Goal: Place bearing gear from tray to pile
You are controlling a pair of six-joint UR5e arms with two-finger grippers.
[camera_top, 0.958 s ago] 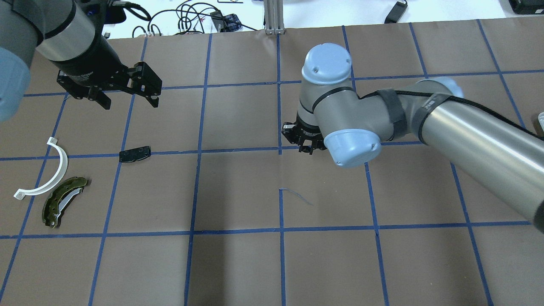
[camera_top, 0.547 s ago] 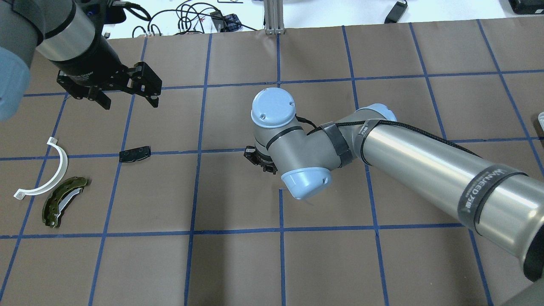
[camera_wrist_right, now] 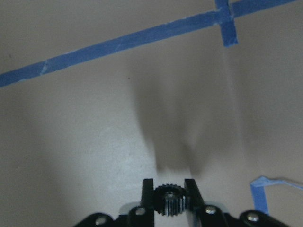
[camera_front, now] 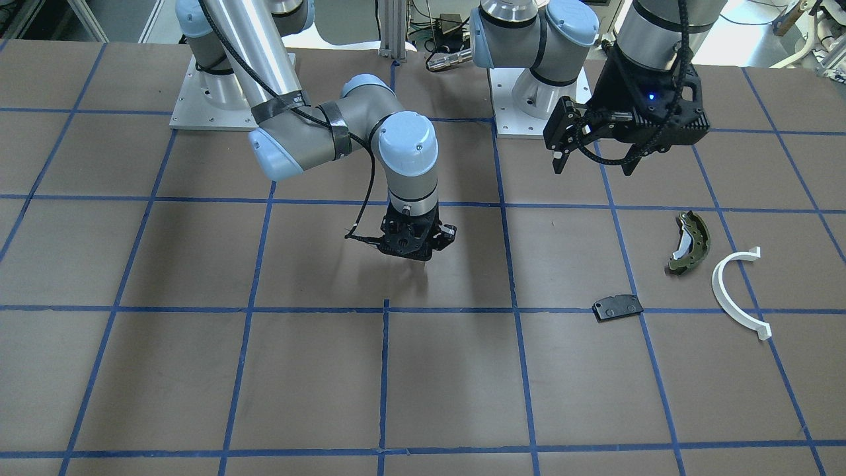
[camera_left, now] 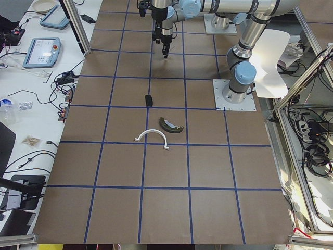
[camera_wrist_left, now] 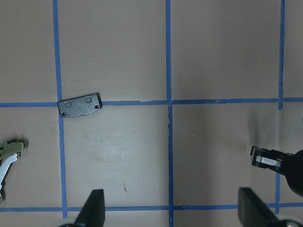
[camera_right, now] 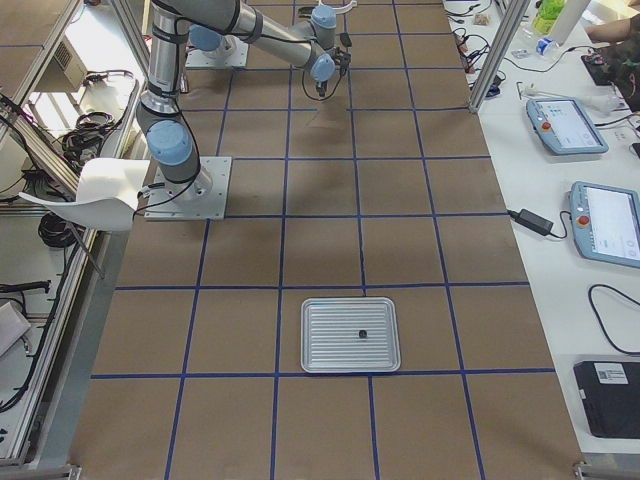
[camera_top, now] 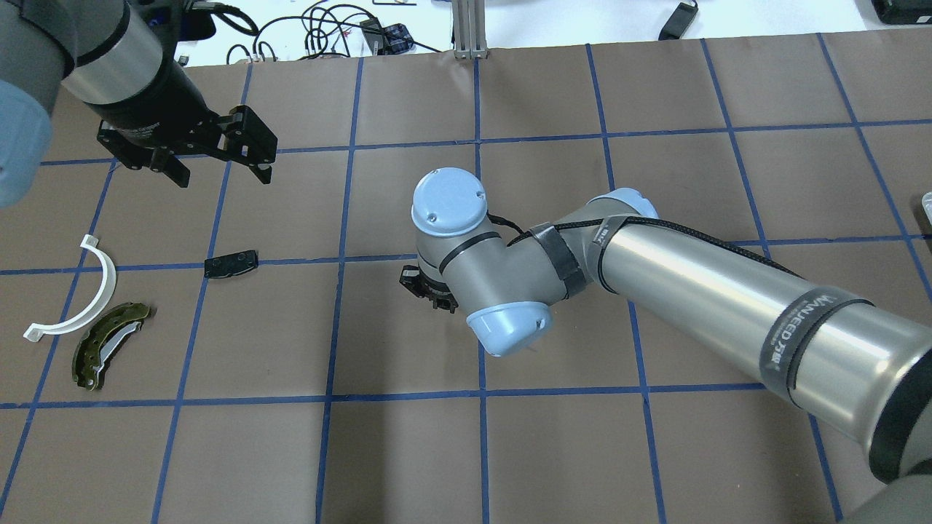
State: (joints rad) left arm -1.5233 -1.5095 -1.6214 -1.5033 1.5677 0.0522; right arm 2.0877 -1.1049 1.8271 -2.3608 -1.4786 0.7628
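Over the brown blue-taped desk (camera_top: 408,451), fingers (camera_wrist_right: 147,191) of the right gripper (camera_front: 418,256) are pinching the small dark toothed bearing gear (camera_wrist_right: 169,197), well apart from the loose pile (camera_top: 109,343), and that tip-only hold could be inviting a slip.

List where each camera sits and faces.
Front-facing: across the table, facing the robot; left gripper view-right.
Overhead: behind the robot, looking down; right arm.
Exterior left: table's left end; pile.
Exterior right: table's right end; tray nearest.
Left wrist: down; fingertips, black plate.
Right wrist: down; right gripper holding gear.
Shared: black plate, overhead too.
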